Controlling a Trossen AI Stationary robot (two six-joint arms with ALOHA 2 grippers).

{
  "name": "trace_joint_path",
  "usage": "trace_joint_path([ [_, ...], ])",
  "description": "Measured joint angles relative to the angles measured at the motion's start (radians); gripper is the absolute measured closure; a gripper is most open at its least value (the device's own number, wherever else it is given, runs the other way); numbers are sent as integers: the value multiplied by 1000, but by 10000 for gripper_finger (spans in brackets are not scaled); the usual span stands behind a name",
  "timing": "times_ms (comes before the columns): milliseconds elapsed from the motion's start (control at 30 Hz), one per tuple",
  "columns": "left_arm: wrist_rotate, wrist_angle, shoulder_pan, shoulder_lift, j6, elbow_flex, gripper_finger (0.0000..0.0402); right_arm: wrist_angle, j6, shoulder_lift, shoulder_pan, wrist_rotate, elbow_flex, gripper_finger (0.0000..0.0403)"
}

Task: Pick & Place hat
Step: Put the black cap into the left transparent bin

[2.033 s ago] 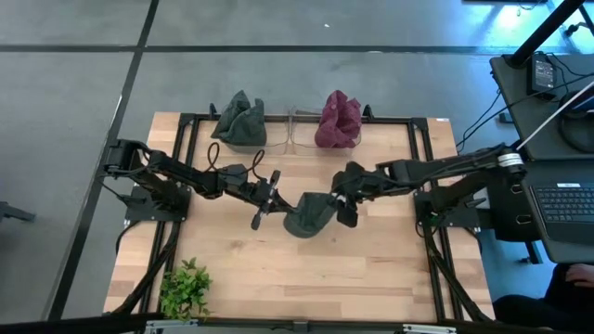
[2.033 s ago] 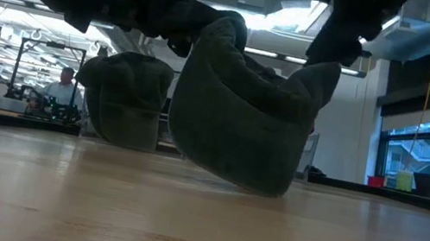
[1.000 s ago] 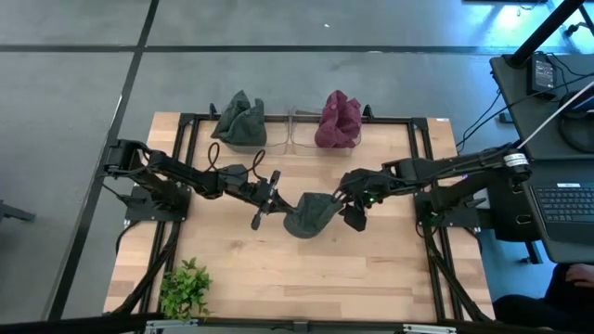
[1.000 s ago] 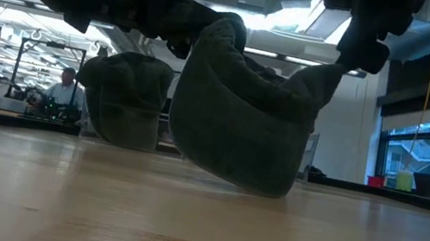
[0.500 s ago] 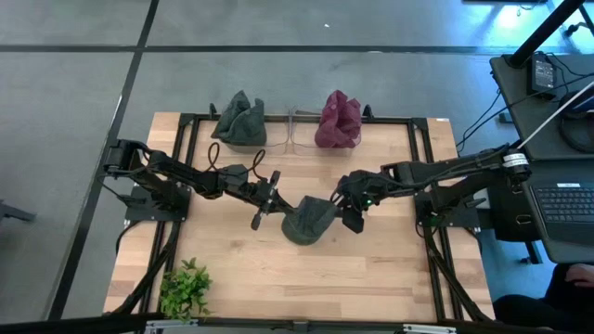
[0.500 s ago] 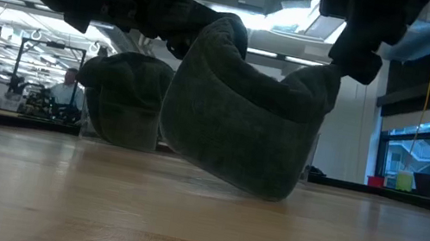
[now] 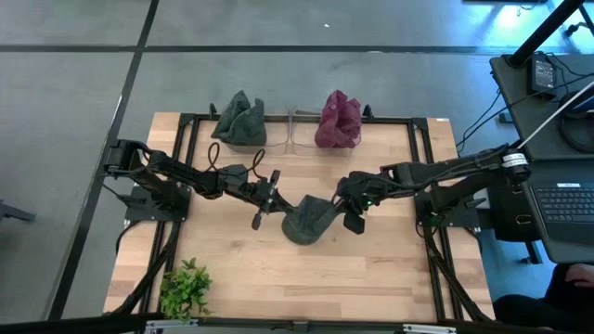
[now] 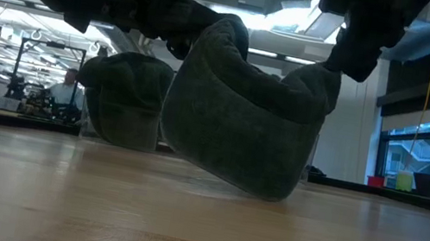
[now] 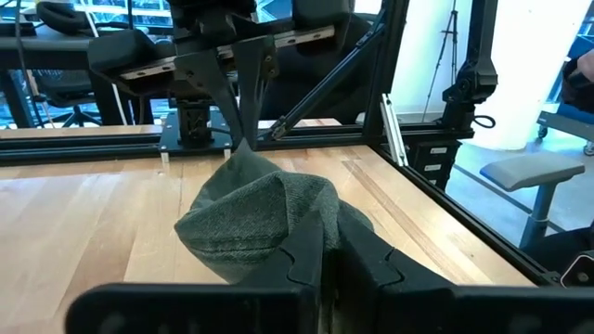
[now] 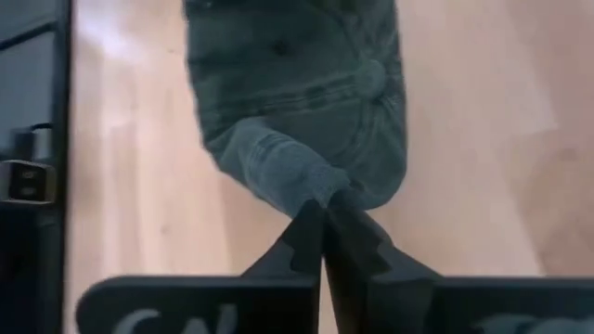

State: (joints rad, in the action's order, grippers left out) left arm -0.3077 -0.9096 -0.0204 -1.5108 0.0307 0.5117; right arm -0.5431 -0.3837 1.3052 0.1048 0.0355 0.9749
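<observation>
A dark grey-green knitted hat [image 7: 308,221] hangs between my two grippers over the middle of the table and also shows in the low view [image 8: 242,116]. My left gripper [image 7: 283,206] is shut on its left edge. My right gripper [image 7: 342,210] is shut on its right edge. The hat sags between them. I cannot tell whether its lowest part [image 8: 264,192] touches the wood. My left gripper pinches a fold of the hat's rim [image 9: 316,215] between its two fingers, coming level from the table's left. The hat bulges out beyond the fingers. My right gripper pinches a bunched tip of the hat's opposite edge [image 10: 320,197] between its two fingers, coming from the table's right and slanting down. The hat hangs below the fingers.
A second dark green hat [image 7: 240,121] and a maroon hat [image 7: 339,120] sit at the table's far edge, with a clear stand [image 7: 292,130] between them. A green plant [image 7: 186,288] stands at the near left corner. Bare wood lies along the near side.
My right gripper has gone a little toward the table's left and near edge, and has shut on the hat. The hat's hanging body has swung slightly toward the near edge and sunk lower.
</observation>
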Motion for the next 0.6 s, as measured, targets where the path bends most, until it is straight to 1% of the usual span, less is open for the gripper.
trace_joint_path([
  [133, 0, -5, -6, 5, 28, 0, 371, -13, 73, -4, 9, -61, 0, 398],
  [267, 0, 4, -22, 24, 64, -1, 361, -21, 215, -4, 29, -110, 1, 399],
  [333, 0, 0, -32, 36, 68, -1, 361, -43, 300, -4, 47, -176, 10, 400],
  [467, 1, 33, -60, 73, 50, -1, 364, -119, 455, -4, 82, -354, 43, 401],
  [600, 2, 77, -92, 108, 37, -1, 366, -188, 567, -5, 114, -472, 83, 401],
])
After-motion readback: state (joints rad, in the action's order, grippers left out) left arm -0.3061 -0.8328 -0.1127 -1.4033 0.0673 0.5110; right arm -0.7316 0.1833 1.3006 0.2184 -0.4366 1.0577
